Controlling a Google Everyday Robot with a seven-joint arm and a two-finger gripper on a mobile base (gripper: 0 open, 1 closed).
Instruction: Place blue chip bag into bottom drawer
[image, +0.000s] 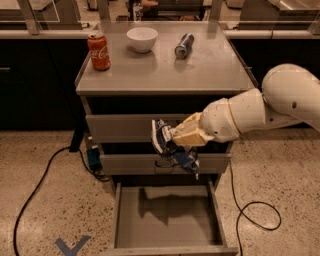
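Note:
My gripper (171, 138) is shut on the blue chip bag (176, 151), a crumpled dark blue foil bag with white patches. The bag hangs in front of the middle drawer's face, above the back part of the bottom drawer (167, 212). The bottom drawer is pulled out, and its flat grey floor shows with nothing in it. My white arm (260, 107) reaches in from the right.
On the cabinet top (165, 70) stand a red soda can (99, 51), a white bowl (142, 39) and a lying blue-silver can (184, 44). The two upper drawers (120, 127) are closed. Black cables (252, 215) lie on the speckled floor at both sides.

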